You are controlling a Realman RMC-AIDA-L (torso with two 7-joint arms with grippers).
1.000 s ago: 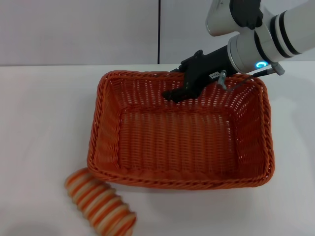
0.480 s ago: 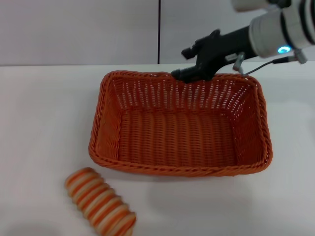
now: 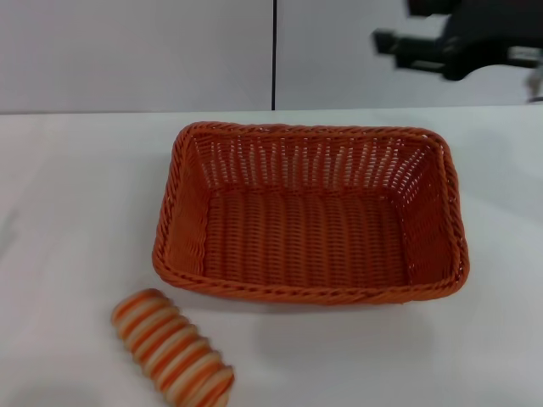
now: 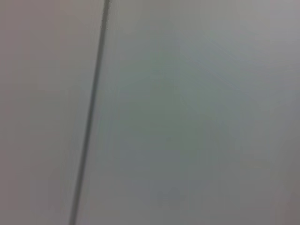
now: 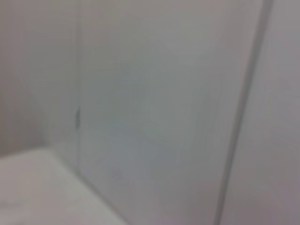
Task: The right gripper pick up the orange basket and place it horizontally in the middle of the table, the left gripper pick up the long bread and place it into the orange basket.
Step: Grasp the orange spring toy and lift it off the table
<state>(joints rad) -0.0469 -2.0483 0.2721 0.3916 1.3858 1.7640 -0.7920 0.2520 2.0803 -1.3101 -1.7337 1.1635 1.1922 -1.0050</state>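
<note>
From the head view, you had the orange basket [image 3: 310,214] sitting flat near the middle of the table [image 3: 76,195], long side across, mouth up and nothing inside it — so step 1 of 2 looked done. The right gripper [image 3: 392,42] hung high over the far right corner, well apart from the basket's rim and carrying nothing; it was too smeared to say how its jaws stood. The long bread [image 3: 174,347] lay on the tabletop near the front left, just outside the basket's near left corner and not touching it. Your left gripper did not show here at all, so step 2 — lifting the loaf and setting it inside — looked to be wholly ahead of you.

As for materials: the basket was woven wicker, rectangular, with sloping openwork walls and a braided rim, likely light and stiff. The loaf was an oblong ridged toy, striped orange and cream, lying on a slant; I'd judge its ridges give slim fingers some purchase across its short side. The tabletop was plain, white and flat.

The left wrist view gave you only a pale wall with a dark vertical seam; no fingers, no task thing.

The right wrist view showed pale wall panels and a whitish surface in one corner, nothing more.
</note>
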